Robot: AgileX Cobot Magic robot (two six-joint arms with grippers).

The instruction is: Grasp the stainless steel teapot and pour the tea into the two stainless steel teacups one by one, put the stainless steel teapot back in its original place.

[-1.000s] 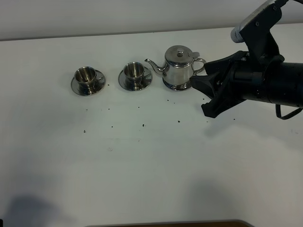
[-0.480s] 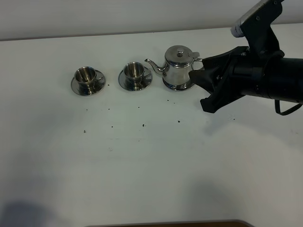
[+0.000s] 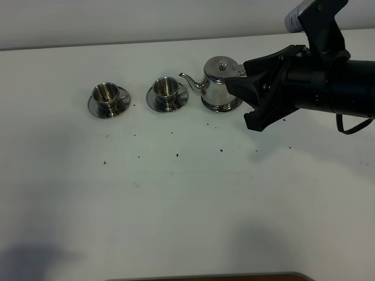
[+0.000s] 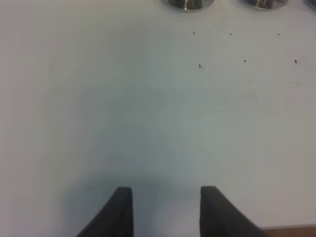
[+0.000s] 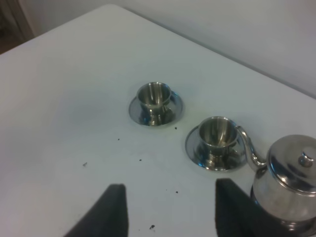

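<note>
So the steel teapot [image 3: 218, 82] sits upright at the far side of the white table [image 3: 176, 199]. Its spout aims at the nearer teacup [image 3: 166, 87], and the other teacup [image 3: 108, 92] is further along the same row. The right gripper [image 3: 241, 106] is high above the table, still short of the pot, jaws spread and holding nothing; the wrist view puts the pot just beside one finger [image 5: 232, 210], outside the gap, but they don't touch. The left gripper [image 4: 165, 212] hangs open over bare table, well apart from it all.
</note>
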